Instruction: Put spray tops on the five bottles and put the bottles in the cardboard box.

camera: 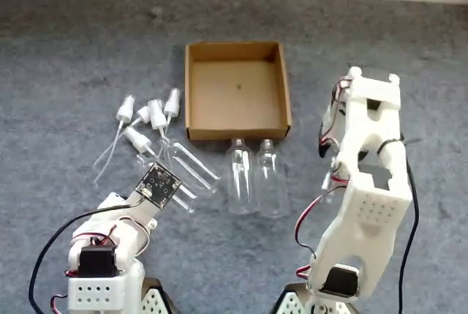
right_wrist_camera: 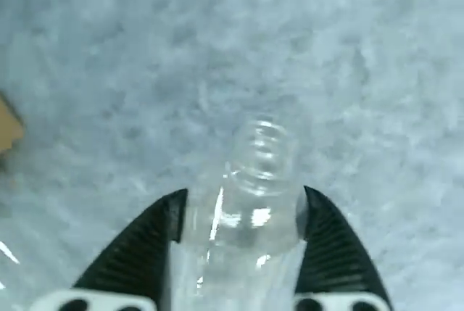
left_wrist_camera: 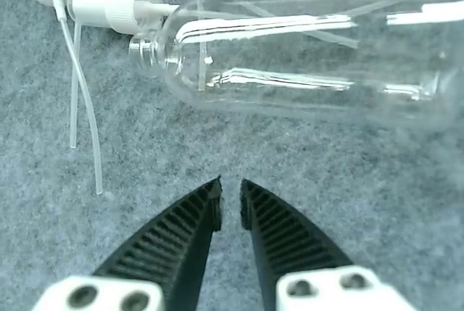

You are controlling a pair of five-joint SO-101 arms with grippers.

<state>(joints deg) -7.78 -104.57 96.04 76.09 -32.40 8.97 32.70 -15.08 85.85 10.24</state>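
Note:
My right gripper (right_wrist_camera: pixel 243 195) is closing on a clear bottle (right_wrist_camera: pixel 257 202), one finger on each side of its shoulder, its open threaded neck pointing away over the carpet. My left gripper (left_wrist_camera: pixel 230 189) is shut with nothing in it, just short of a clear bottle (left_wrist_camera: pixel 312 72) lying on its side. White spray tops (left_wrist_camera: pixel 112 6) with thin tubes lie at that bottle's neck. From above, the spray tops (camera: pixel 150 120) are clustered left of the cardboard box (camera: pixel 238 102). Two more bottles (camera: pixel 256 178) lie side by side in front of the box.
Grey carpet covers the table. The box holds nothing and sits at the middle back. The right arm (camera: pixel 369 182) stands tall to the right of the box. Open carpet lies to the far left and far right.

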